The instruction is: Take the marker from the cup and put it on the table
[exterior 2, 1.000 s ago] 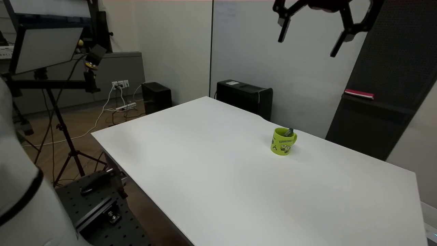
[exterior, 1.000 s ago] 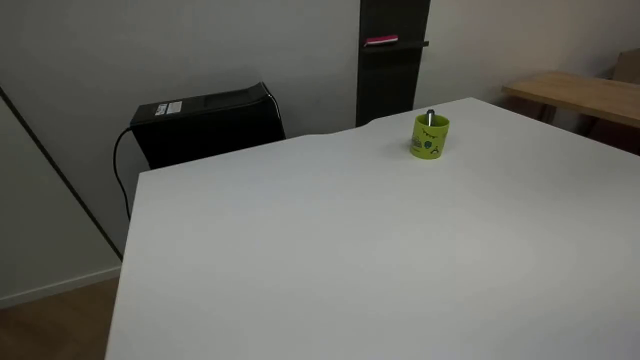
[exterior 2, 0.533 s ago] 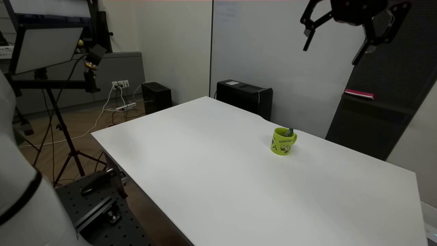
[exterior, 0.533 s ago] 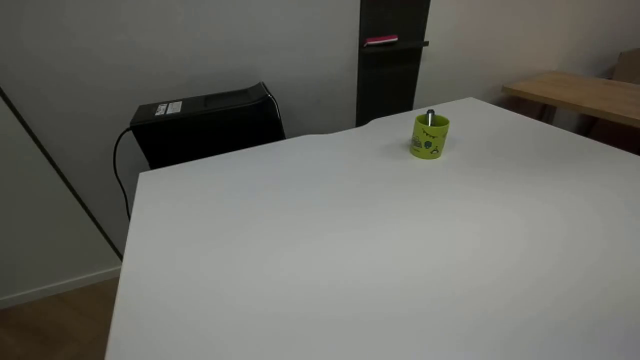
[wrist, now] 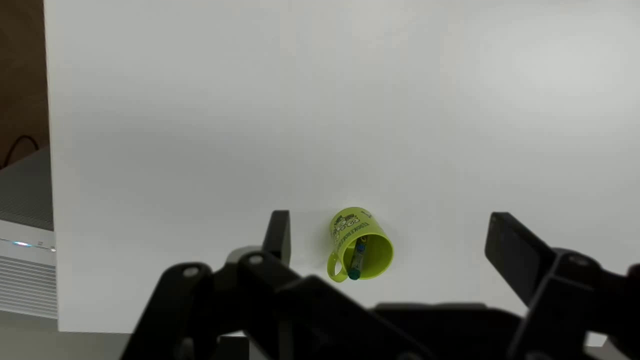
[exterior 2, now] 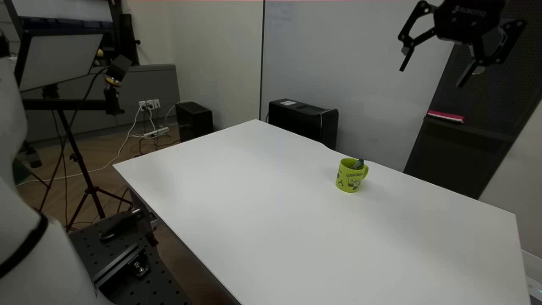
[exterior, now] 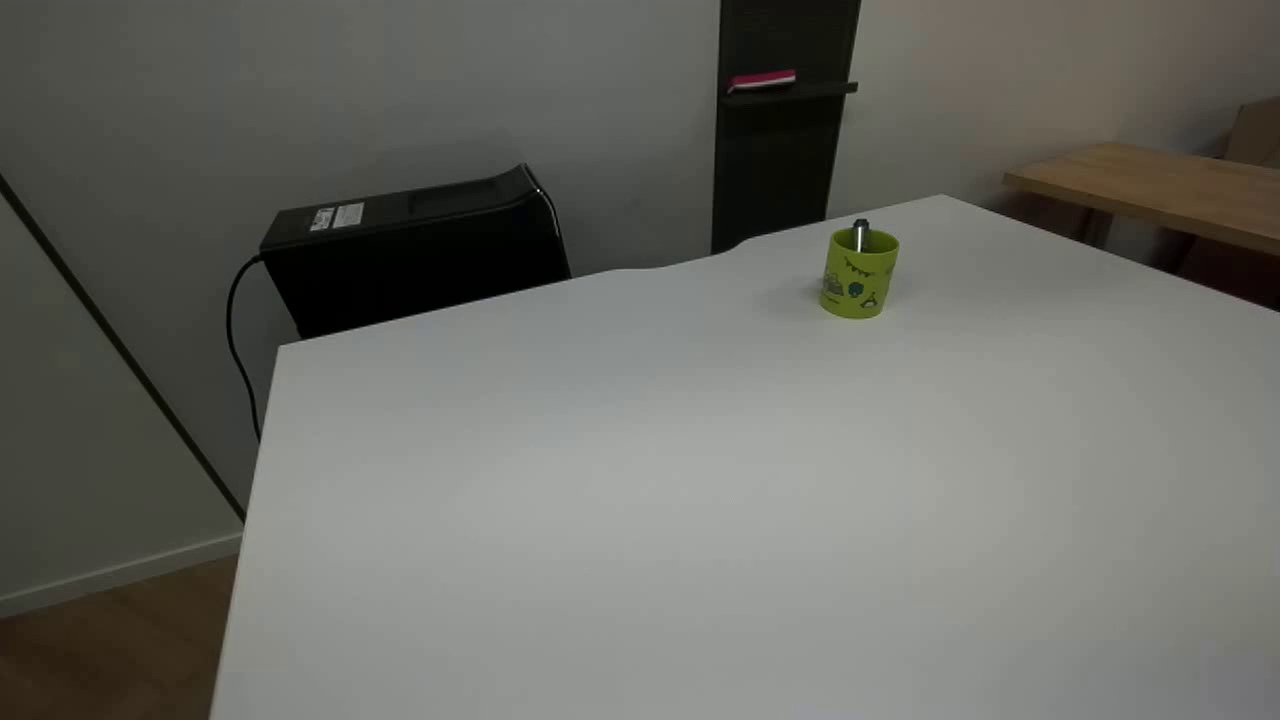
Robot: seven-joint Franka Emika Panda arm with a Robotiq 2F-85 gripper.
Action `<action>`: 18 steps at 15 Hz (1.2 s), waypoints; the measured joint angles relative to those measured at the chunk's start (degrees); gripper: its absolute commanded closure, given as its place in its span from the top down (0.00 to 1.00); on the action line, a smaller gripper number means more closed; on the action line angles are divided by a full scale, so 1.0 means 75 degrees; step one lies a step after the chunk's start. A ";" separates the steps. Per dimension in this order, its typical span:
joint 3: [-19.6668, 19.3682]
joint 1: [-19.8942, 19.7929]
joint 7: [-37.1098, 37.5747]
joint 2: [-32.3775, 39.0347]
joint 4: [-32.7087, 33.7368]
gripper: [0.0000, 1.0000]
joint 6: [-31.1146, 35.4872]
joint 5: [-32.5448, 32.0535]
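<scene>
The lime-green cup (exterior: pixel 858 290) stands upright on the white table (exterior: pixel 620 500) near its back edge; the cup (exterior 2: pixel 348 180) and table (exterior 2: pixel 271 212) also show in another exterior view. The dark green marker (exterior 2: pixel 359 164) leans inside the cup with its end above the rim; it shows too in an exterior view (exterior: pixel 860 234). My gripper (exterior 2: pixel 431 78) is open and empty, high above the table. In the wrist view, the cup (wrist: pixel 352 225) and marker (wrist: pixel 358 257) appear between the open fingers of the gripper (wrist: pixel 389 220), well below them, closer to the left finger.
A black box-shaped device (exterior 2: pixel 302 118) stands behind the table's back edge. A dark panel (exterior 2: pixel 465 156) with a pink item (exterior 2: pixel 445 116) stands against the wall. A wooden table (exterior: pixel 1160 185) is at the far right. A tripod (exterior 2: pixel 84 169) stands beyond the table at left.
In an exterior view my gripper has moved to the right and a little lower, staying open. The white arm part at left has shifted slightly. Cup and marker have not moved.
</scene>
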 measured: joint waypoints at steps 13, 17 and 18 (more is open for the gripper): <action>0.1040 -0.0750 0.0236 0.2919 0.3632 1.00 -0.1493 -0.0054; 0.1268 -0.0784 0.0466 0.3637 0.4582 1.00 -0.1910 -0.0152; 0.1327 -0.0783 0.0529 0.3790 0.4778 1.00 -0.1983 -0.0197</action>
